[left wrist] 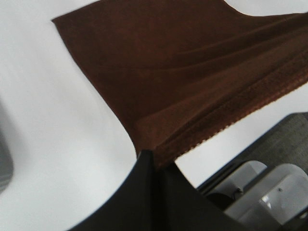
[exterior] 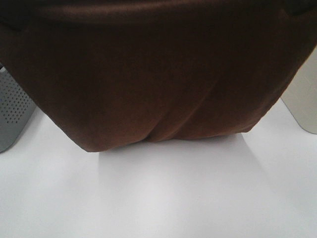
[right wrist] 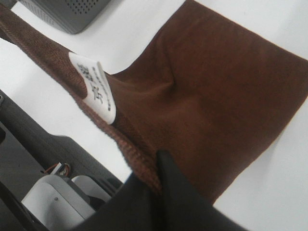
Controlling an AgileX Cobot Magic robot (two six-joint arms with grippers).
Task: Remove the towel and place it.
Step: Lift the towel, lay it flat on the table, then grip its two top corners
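The towel (exterior: 153, 74), a maroon plush cloth, hangs spread wide in front of the high camera and fills the upper part of that view. Its lower edge hangs above the white table (exterior: 158, 198). My left gripper (left wrist: 153, 159) is shut on one hemmed top corner of the towel (left wrist: 183, 72). My right gripper (right wrist: 159, 166) is shut on the other top corner of the towel (right wrist: 216, 101), close to a white care label (right wrist: 96, 84). In the high view both grippers are at or beyond the top corners of the picture.
A grey perforated basket (exterior: 12, 114) stands at the left edge of the table, also in the right wrist view (right wrist: 72, 12). A pale grey object (exterior: 304, 99) stands at the right edge. The robot base (left wrist: 260, 192) shows below the left wrist.
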